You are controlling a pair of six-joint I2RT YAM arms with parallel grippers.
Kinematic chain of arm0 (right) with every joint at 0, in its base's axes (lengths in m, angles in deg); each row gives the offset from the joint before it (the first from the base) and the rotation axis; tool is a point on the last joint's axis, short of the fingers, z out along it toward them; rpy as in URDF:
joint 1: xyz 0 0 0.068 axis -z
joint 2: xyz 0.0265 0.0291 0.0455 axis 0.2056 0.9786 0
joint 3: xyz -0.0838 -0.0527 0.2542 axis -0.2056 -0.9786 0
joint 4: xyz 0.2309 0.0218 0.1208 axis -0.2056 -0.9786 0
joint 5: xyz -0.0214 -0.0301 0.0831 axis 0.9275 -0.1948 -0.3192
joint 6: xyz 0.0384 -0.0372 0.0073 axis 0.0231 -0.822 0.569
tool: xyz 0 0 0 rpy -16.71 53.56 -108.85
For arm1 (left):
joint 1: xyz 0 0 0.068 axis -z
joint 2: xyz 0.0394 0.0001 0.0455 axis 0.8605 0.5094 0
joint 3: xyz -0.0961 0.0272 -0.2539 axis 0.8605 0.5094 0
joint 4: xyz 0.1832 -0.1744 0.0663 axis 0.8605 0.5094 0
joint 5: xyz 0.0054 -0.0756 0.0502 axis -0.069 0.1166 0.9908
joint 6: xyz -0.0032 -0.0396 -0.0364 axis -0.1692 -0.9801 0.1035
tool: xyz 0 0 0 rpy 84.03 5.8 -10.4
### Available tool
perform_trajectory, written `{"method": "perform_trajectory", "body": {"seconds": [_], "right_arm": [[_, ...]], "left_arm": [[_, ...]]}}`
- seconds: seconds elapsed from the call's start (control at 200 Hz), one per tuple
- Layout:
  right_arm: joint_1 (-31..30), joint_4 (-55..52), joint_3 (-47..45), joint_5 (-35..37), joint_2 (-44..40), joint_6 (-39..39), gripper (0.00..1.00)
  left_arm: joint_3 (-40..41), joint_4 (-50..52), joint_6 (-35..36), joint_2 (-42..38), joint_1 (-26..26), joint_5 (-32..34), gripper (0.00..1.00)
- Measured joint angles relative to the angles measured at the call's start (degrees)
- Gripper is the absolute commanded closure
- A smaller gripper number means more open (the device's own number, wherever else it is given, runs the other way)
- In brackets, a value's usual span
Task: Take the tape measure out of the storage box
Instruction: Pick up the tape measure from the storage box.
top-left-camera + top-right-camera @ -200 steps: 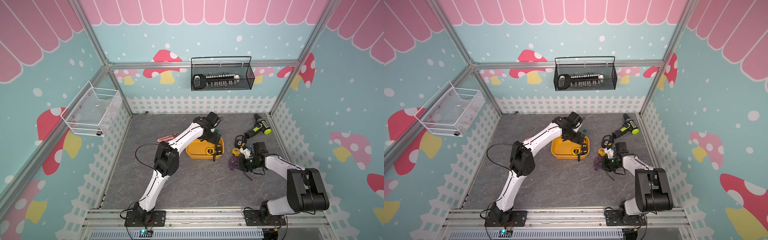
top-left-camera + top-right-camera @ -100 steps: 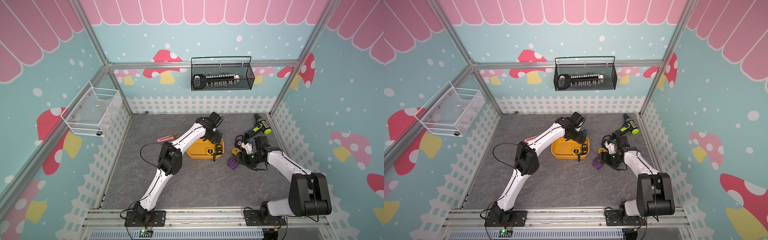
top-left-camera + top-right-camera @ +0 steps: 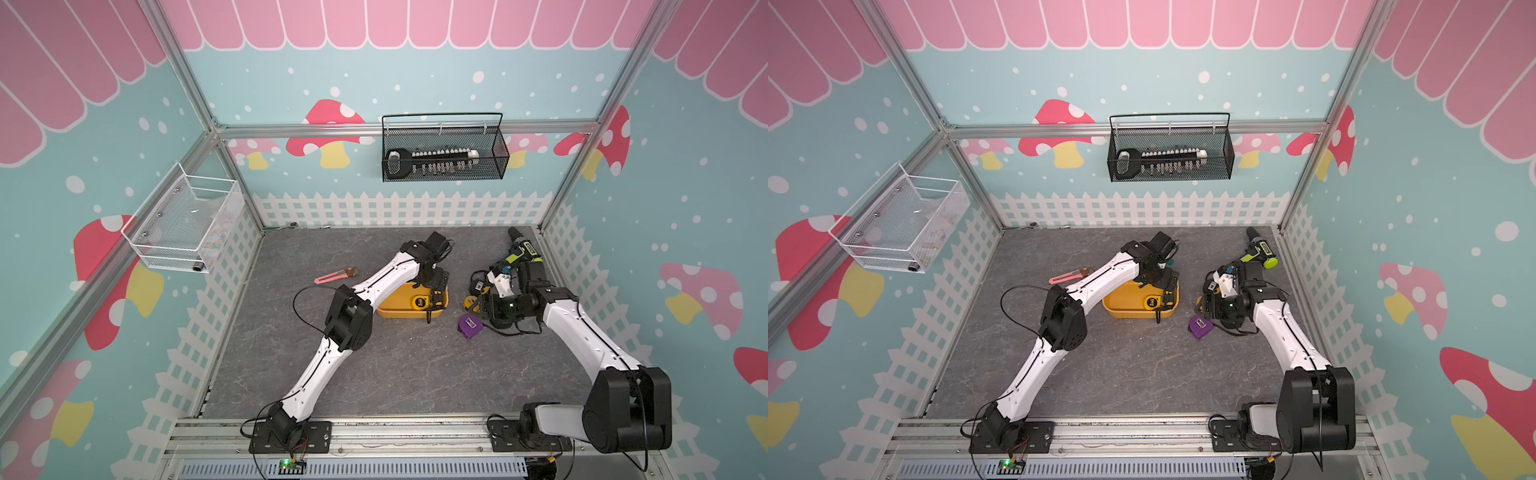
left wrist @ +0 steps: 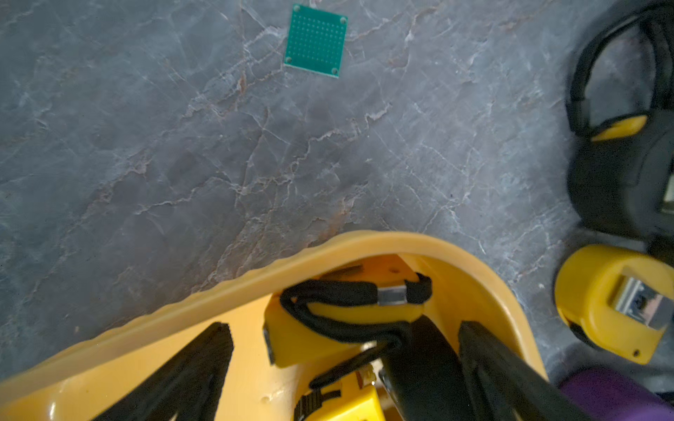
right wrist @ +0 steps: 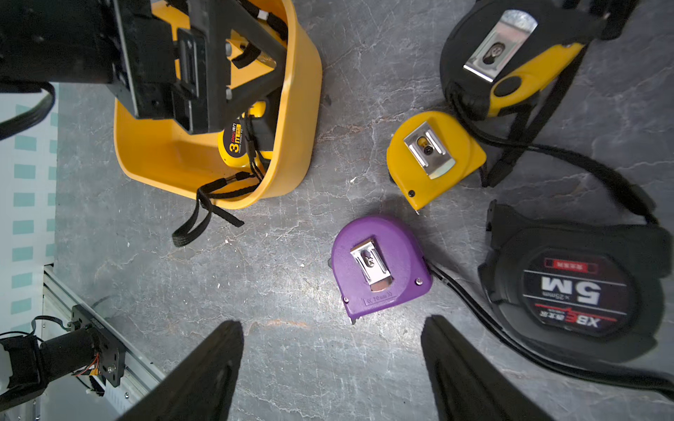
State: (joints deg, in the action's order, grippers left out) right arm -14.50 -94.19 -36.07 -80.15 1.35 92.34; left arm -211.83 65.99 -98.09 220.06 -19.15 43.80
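In the storage box, left gripper (image 4: 344, 326): jaws spread wide, lowered into the box, 1 finger on each side of the tape measure; a gap shows beside 1 finger, so nothing is grasped.
Tape measure (image 5: 237, 145): yellow, marked 3m, lying in the storage box at the end nearer the right arm. Its black strap (image 5: 204, 215) hangs over the rim onto the tabletop.
Storage box (image 3: 399, 311): yellow-orange tub, upright, near the middle of the tabletop (image 3: 395, 374), a little toward the far edge.
Right gripper (image 5: 332, 320): released, jaws apart and empty, held above the tabletop between the box and the right edge.
Purple tape measure (image 5: 379, 262): clip side up on the tabletop, just off the right fingertips, touching neither.
Small yellow tape measure (image 5: 434, 156): clip up, near the purple 1, apart from the box.
Black 5M tape measure (image 5: 572, 288): label up, on the purple tape measure's side away from the box.
Black-and-yellow tape measure (image 5: 510, 58): clip up, next to the small yellow 1.
Green perforated board (image 4: 315, 40): flat on the tabletop beyond the box.
Drill (image 3: 521, 249): far right corner.
Pink utility knife (image 3: 332, 276): left of the box, well apart.
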Motion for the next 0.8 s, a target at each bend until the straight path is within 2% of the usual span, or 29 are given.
{"method": "perform_trajectory", "body": {"seconds": [0.29, 0.36, 0.54, 0.801], "right_arm": [[0.0, 0.1, 0.0, -1.1, 0.0, -1.2, 0.18], [0.0, 0.4, 0.0, -1.4, 0.1, -1.2, 0.17], [0.0, 1.6, 0.0, -2.4, 0.3, -1.2, 0.17], [0.0, 3.5, -0.3, -3.8, 1.3, -0.7, 0.17]], "left_arm": [[2.2, -4.9, -2.1, 0.2, 0.4, 4.0, 0.03], [2.3, -5.8, -2.4, 0.3, 0.4, 4.5, 0.08], [2.9, -7.7, -3.2, 0.4, 0.4, 6.0, 0.30], [9.6, -12.2, -3.2, -1.9, 0.3, 7.7, 0.45]]}}
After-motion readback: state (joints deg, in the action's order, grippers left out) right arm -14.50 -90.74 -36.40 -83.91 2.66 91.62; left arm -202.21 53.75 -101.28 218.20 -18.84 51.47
